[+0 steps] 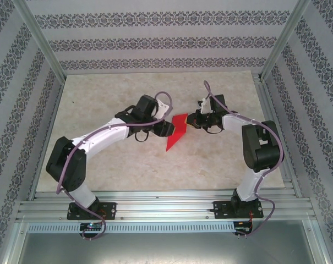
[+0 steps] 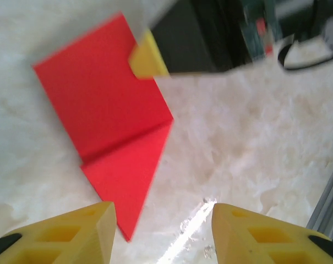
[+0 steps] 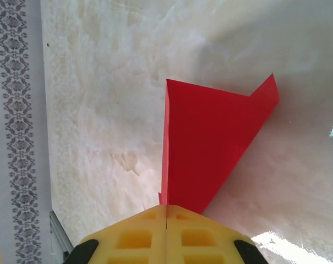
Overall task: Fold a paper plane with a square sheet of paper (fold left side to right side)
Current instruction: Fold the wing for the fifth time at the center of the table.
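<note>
**Ana:** On the left, the left gripper [image 2: 162, 220] hangs well above the table [image 1: 127, 165]. Its yellow fingers [image 2: 83, 225] are spread and there is nothing between them.

**Ben:** And the paper?

**Ana:** The sheet of paper [image 2: 108, 104] lies mid-table, between the two grippers. It is already folded into a red wedge, and its pointed tip is just beside that gripper's left finger. A crease [image 2: 127, 142] runs slantwise across it.

**Ben:** What about the right side?

**Ana:** The right gripper [image 3: 166, 212] is clamped tight on the edge of the sheet. From its own camera, the red paper comes straight out from between its closed pads. That side looks lifted off the table, though I can't tell how high.

**Ben:** So how would you do this fold well?

**Ana:** I'd pin the paper first. The free gripper should come down on the flat part next to the crease, not on the tip, so the sheet can't slide or swing. Then the right one can carry its flap across slowly and low.

**Ben:** Why low?

**Ana:** Paper this thin buckles if it is pulled high or fast. I'd line the edges up before pressing anything. Only then would I let go and rub along the fold from the middle outward. I think the main risk is a skewed edge, which would throw off every fold after it.
</note>
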Motion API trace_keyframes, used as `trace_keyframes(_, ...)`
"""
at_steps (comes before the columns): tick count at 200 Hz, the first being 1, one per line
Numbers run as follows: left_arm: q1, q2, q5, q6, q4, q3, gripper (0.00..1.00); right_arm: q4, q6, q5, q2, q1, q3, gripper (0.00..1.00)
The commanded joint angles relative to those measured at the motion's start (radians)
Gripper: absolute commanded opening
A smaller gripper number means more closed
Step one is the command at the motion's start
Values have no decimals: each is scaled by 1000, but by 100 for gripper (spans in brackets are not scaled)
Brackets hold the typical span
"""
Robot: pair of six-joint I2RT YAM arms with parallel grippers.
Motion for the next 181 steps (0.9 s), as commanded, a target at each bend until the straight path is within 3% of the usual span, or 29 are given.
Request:
trace_keyframes(1,-66,67,-140,34,-69,7,51,-73,45,16,43,1,49,0)
trace_keyframes(29,-123,153,-226,44,-70,47,53,-85,61,-8,87,-1,80,0)
trace_keyframes(95,-159,284,-424,36,-78,117,53,-73,66,-8,103,-2,77,0)
trace_keyframes(181,-179,359,-500,41,-57,151,44,-71,67,-7,107,-2,74,0)
